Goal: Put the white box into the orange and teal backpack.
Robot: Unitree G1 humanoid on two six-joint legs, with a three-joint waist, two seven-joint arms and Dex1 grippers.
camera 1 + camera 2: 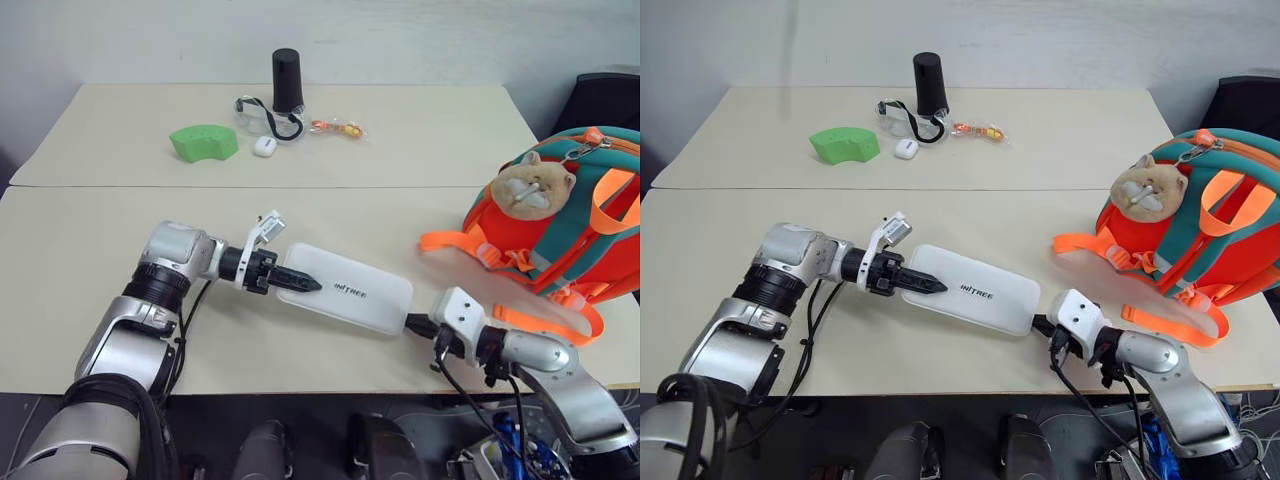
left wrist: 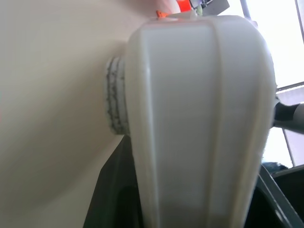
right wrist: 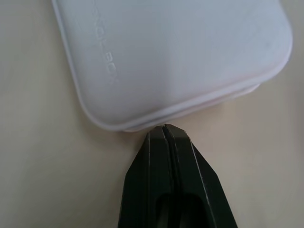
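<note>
Tabletop (image 1: pixel 90 330) near the robot carries the white box (image 1: pixel 345 290), lying flat between the two arms, with the orange and teal backpack (image 1: pixel 560 225) well apart at the far right, its plush hamster (image 1: pixel 533 187) facing out. The left gripper (image 1: pixel 300 280) clamps the box's left end between its black fingers, while the right gripper (image 3: pixel 165 129), its fingers pressed together and empty, points at the box's right end, just beside its rim. Far across the table lie a green block (image 1: pixel 203 142), a black cylinder (image 1: pixel 287 80) and a small white case (image 1: pixel 264 146).
</note>
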